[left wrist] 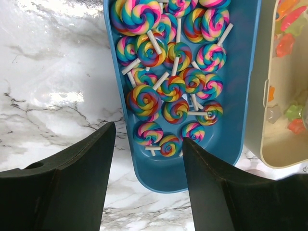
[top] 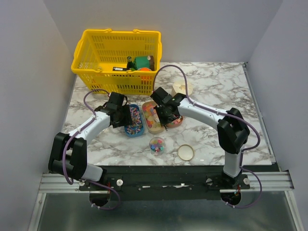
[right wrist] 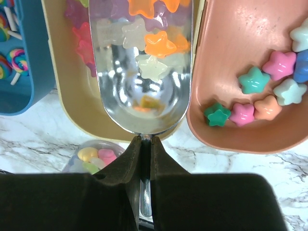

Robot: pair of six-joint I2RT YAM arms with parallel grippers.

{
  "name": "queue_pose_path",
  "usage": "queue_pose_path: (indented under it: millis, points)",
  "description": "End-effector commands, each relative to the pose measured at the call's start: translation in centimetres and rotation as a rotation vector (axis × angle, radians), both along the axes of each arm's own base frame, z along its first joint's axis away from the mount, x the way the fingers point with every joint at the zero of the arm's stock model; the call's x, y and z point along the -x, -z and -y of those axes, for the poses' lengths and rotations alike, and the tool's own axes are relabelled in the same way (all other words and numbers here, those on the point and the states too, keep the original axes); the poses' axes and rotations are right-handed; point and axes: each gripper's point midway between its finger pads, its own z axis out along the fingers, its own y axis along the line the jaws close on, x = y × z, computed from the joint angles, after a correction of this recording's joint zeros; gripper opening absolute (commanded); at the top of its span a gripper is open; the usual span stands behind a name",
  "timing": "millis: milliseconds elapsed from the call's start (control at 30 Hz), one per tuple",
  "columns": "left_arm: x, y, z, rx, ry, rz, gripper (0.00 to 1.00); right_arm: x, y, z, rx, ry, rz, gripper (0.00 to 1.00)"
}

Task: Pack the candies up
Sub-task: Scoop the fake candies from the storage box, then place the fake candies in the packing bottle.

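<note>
The right jaws were clenched on the handle of the scoop. The scoop was held bowl-forward over the beige tray, evidently so that candies could be lifted from it; several stars lay in the bowl. The jar, set just nearer than the beige tray, stood uncapped with a few candies inside and was judged to be the receiving container. Its lid lay nearer and right of the beige tray. The left jaws were released and empty over the blue tray, just left of the beige tray, probably positioned clear of the scoop's path.
</note>
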Motion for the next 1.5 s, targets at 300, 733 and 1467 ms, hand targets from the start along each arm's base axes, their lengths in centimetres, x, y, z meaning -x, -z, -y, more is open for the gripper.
queue_pose_path:
  millis: [300,733,1467]
  points:
    - [-1.2,-2.2,0.2,0.033,0.006,0.101,0.68,-0.5,-5.6,-0.8,-0.057,-0.027,0.255,0.01]
    - [-1.5,-2.7,0.1,0.029,0.003,0.138,0.68,4.3,-7.2,1.4,-0.085,-0.059,0.159,0.01]
    - [-2.1,-4.5,-0.8,-0.004,-0.013,0.221,0.7,19.5,-7.1,3.3,-0.205,-0.164,-0.377,0.01]
